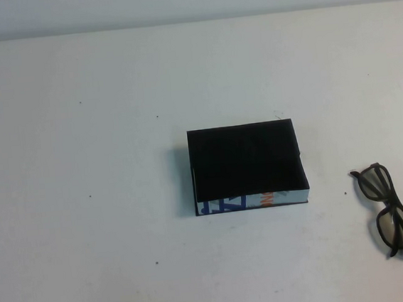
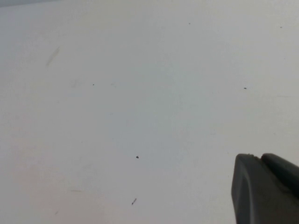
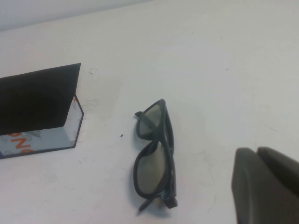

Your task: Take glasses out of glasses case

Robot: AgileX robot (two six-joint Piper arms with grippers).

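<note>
The glasses (image 1: 386,210) are lying flat on the white table (image 1: 82,169), folded, out to the robot's right and well apart from the glasses case (image 1: 247,166), so by my reckoning the job is looking done or as good as done. The case is sitting near the middle of the table with its black top facing up and its white printed edge, blue and orange lettering, turned toward the robot. Neither arm is showing from the raised camera, which suggests both are holding back clear of the work. The right gripper (image 3: 266,186) is hanging above the table near the glasses, only a dark piece of it showing in its own camera, and I cannot tell whether its claw is wide or narrow; it is carrying nothing that I can see. The left gripper (image 2: 264,186) is hovering over bare table away from both things, looking parked, and there too I cannot tell the claw's state. Nothing is touching the glasses right now.
</note>
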